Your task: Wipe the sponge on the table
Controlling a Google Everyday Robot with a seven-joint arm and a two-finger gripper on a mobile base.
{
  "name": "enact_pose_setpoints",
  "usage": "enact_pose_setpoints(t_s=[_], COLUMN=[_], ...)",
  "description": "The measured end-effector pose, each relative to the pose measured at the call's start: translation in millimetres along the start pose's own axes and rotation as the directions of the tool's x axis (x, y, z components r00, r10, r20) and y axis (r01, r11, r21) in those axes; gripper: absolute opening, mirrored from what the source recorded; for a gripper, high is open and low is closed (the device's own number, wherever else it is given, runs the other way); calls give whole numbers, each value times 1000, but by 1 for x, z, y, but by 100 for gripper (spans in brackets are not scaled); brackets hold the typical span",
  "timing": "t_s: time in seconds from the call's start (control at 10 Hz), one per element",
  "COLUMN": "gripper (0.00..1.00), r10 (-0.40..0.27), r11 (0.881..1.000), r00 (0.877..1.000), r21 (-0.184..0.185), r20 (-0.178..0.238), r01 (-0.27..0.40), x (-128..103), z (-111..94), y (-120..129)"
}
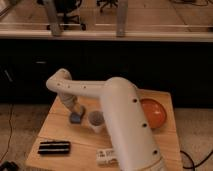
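A small blue-grey sponge (75,118) lies on the light wooden table (55,129), left of a white cup (95,121). My white arm reaches from the lower right, bends at the far left, and comes down onto the sponge. My gripper (76,111) is right above the sponge, touching or pressing its top. The fingers' state is not visible from here.
A black ridged block (54,147) lies near the table's front left corner. A white box sits at the front edge by my arm. An orange bowl (153,113) stands at the right. Dark cabinets run behind the table.
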Motion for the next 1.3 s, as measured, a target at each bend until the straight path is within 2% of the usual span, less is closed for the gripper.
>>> enact_pose_setpoints(t_s=[0.2, 0.5, 0.7, 1.3], gripper=[7, 7, 1, 1], r10=[-6, -12, -25, -44], r11=[1000, 1000, 1000, 999], r00=[1000, 1000, 1000, 999], r21=[-3, -2, 0, 3], r20=[1, -6, -9, -13], r01=[6, 12, 25, 44], x=[2, 2, -1, -6], z=[4, 4, 6, 7], y=[14, 15, 17, 20])
